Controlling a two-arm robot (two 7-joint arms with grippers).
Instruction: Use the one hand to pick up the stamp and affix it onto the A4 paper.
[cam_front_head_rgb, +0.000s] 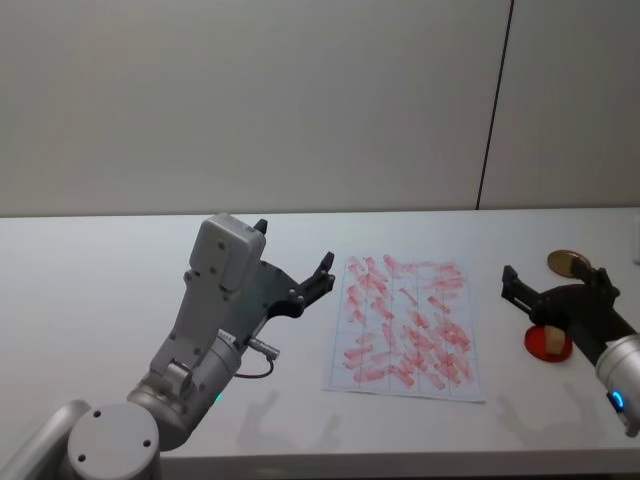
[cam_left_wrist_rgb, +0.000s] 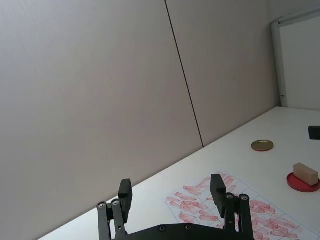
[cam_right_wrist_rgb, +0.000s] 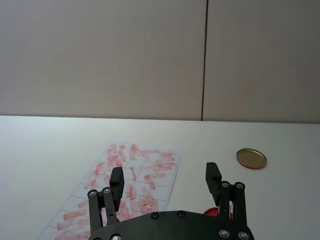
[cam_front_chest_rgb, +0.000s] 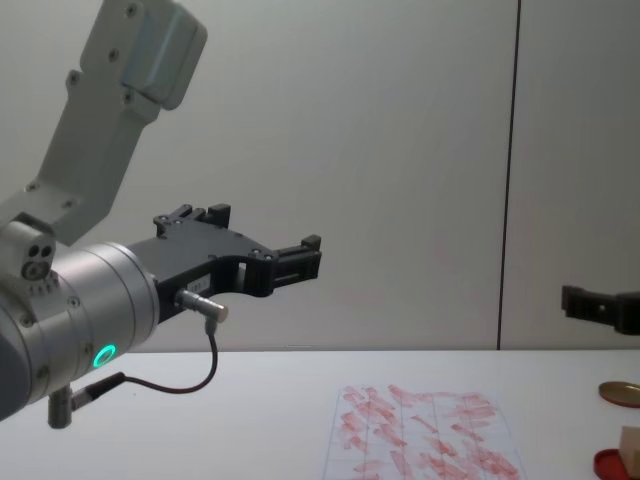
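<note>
One table (cam_front_head_rgb: 100, 300) holds one sheet of paper (cam_front_head_rgb: 405, 325). On the right are one stamp (cam_left_wrist_rgb: 305, 174), one red ink pad (cam_left_wrist_rgb: 295, 183) and, farther back, one gold lid (cam_front_head_rgb: 566, 262). There are two grippers: the left gripper (cam_left_wrist_rgb: 171, 184) and the right gripper (cam_right_wrist_rgb: 164, 173).

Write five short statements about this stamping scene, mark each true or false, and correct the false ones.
1. The stamp lies on the red ink pad. True.
2. The right hand grips the stamp. False: it is open, and the stamp lies free on the pad.
3. The A4 paper is blank. False: red prints cover it.
4. The gold lid lies on the table, off the paper. True.
5. The left hand is shut. False: it is open, raised left of the paper.
</note>
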